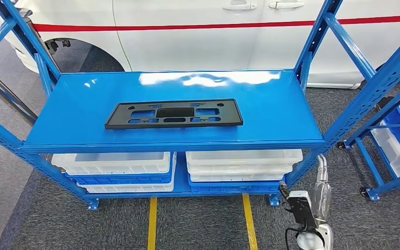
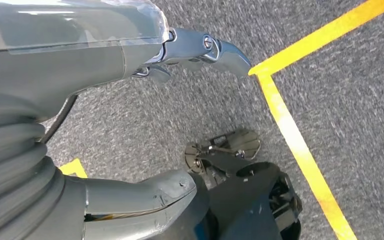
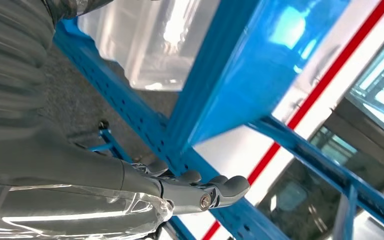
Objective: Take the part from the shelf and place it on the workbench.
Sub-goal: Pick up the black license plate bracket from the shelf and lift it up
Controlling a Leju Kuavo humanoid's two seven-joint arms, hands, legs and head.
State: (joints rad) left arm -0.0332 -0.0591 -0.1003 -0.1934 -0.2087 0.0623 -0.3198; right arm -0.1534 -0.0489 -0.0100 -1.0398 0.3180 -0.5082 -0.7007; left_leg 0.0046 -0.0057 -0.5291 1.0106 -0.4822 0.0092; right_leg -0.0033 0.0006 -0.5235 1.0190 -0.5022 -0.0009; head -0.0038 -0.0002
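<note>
The part (image 1: pixel 173 114) is a flat black rectangular plate with several cut-outs. It lies flat near the middle of the blue shelf (image 1: pixel 271 107), a little left of centre. My right hand (image 1: pixel 321 190) is below and to the right of the shelf's front right corner, well apart from the part. In the right wrist view the right hand (image 3: pixel 130 185) stretches its fingers (image 3: pixel 220 187) toward a blue upright and holds nothing. My left hand (image 2: pixel 105 65) hangs over the grey carpet with fingers (image 2: pixel 205 50) and thumb apart, holding nothing.
White and blue bins (image 1: pixel 120 169) are stacked on the shelf's lower level. A white car (image 1: pixel 198 31) stands right behind the shelf. A second blue rack (image 1: pixel 396 140) with bins stands at the right. Yellow lines (image 1: pixel 249 221) run across the carpet in front.
</note>
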